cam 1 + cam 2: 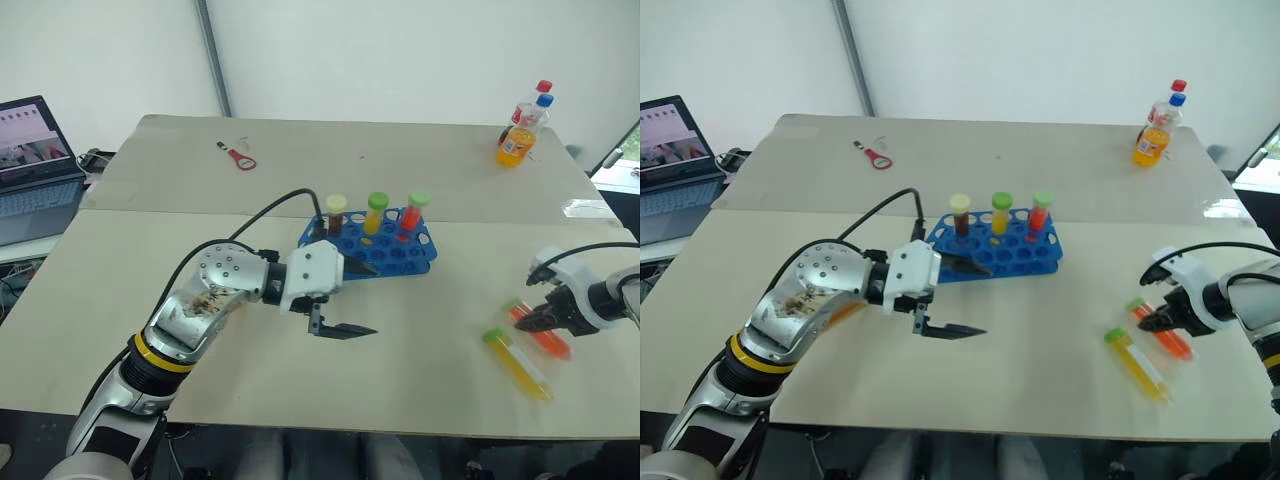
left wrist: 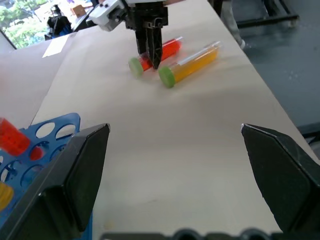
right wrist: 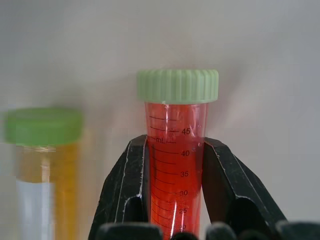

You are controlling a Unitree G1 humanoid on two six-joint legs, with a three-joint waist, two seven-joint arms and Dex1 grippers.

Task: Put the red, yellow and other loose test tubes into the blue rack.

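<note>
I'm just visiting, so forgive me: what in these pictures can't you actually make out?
- Laptop, head views: cut off by the picture's edge, its screen too small to read.
- Drink bottles at the far corner: they overlap, so their labels can't be read.
- Yellow tube, right wrist view: blurred, its markings unreadable.
- Red tube in the right gripper: its lower end is cut off by the picture's edge.
- Blue rack, left wrist view: partly behind a left gripper finger.

right end effector [image 3: 172, 192] — clamped on red tube [image 3: 175, 165] | yellow tube [image 3: 44, 172] beside
</note>
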